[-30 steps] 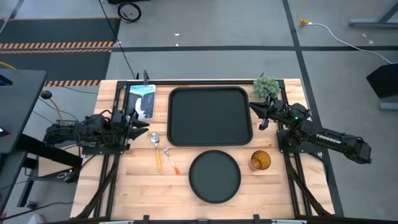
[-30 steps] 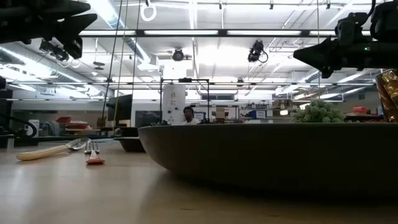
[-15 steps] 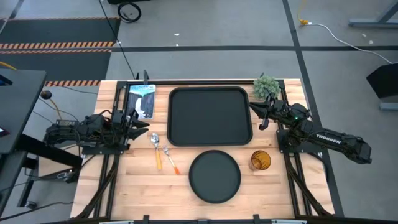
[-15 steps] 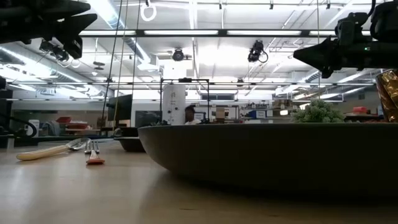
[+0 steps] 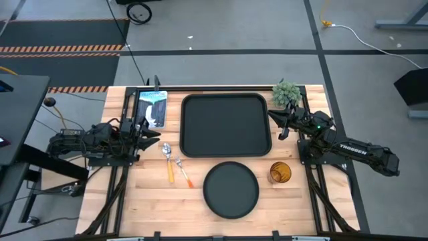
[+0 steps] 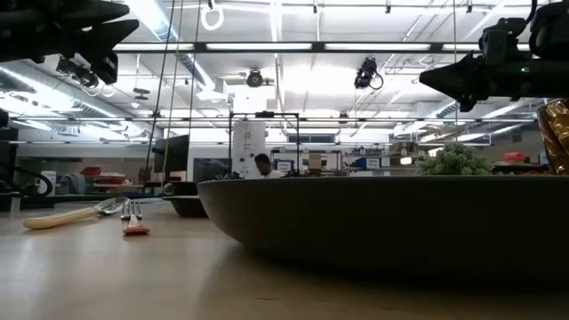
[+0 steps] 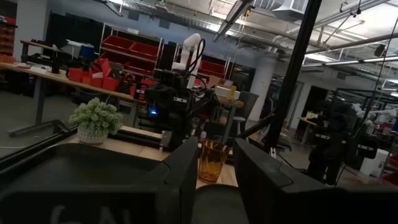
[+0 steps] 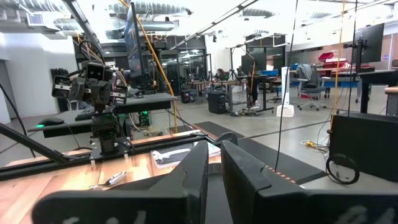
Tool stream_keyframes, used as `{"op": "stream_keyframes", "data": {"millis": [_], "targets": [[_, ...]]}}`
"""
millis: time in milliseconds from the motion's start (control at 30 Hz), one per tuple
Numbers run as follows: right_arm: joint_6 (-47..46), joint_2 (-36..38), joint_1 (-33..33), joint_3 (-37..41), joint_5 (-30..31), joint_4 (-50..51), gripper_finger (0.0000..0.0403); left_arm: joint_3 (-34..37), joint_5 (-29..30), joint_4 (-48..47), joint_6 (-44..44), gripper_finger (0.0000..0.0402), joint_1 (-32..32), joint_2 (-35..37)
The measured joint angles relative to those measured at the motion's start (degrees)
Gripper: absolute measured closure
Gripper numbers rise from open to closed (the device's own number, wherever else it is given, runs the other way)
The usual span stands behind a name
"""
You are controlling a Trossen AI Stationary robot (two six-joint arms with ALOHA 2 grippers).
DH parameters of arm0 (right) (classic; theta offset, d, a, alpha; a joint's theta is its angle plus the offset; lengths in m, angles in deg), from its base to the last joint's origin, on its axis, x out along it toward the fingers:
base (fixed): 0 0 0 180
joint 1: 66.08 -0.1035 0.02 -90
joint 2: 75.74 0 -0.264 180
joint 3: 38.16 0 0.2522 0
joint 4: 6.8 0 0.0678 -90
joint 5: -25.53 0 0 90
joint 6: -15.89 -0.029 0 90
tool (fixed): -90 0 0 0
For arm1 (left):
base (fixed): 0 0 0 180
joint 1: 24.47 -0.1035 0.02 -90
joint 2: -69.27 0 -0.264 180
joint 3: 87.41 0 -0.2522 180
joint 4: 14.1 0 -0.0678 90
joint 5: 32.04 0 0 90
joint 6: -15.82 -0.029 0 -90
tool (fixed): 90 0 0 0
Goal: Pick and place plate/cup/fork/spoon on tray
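Note:
The black rectangular tray [image 5: 226, 125] lies flat at the table's middle, toward the far side. The round black plate [image 5: 231, 189] lies flat in front of it, filling the low view [image 6: 391, 222]. The amber cup [image 5: 280, 173] stands upright to the plate's right and also shows in the left wrist view [image 7: 212, 159]. The spoon [image 5: 167, 161] and the fork [image 5: 183, 172] lie flat side by side to the plate's left. My left gripper [image 5: 155, 135] hovers open and empty left of the tray. My right gripper [image 5: 274, 122] hovers right of the tray, open by a narrow gap and empty.
A small green potted plant [image 5: 286, 92] stands at the tray's far right corner. A blue and white packet [image 5: 152, 107] lies at the far left of the table. A person [image 6: 263, 165] shows far off in the room behind the table.

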State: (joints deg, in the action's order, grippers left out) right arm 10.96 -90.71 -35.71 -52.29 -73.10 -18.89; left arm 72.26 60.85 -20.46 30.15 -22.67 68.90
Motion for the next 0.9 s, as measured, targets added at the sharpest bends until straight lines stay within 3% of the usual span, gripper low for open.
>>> {"op": "stream_keyframes", "data": {"millis": [300, 633, 900], "targets": [[0.6, 0.0, 0.1, 0.0, 1.3, -4.4, 0.0353, 0.0, 0.0, 1.4, 1.8, 0.0292, 0.0, 0.0], [-9.7, 0.0, -0.2, 0.0, 1.9, -11.6, 0.0353, 0.0, 1.1, -0.7, -1.9, 0.0292, 0.0, 0.0], [-23.8, 0.0, -2.5, 0.0, 1.9, -11.8, 0.0353, 0.0, 1.1, -10.0, -6.3, 0.0292, 0.0, 0.0]]}}
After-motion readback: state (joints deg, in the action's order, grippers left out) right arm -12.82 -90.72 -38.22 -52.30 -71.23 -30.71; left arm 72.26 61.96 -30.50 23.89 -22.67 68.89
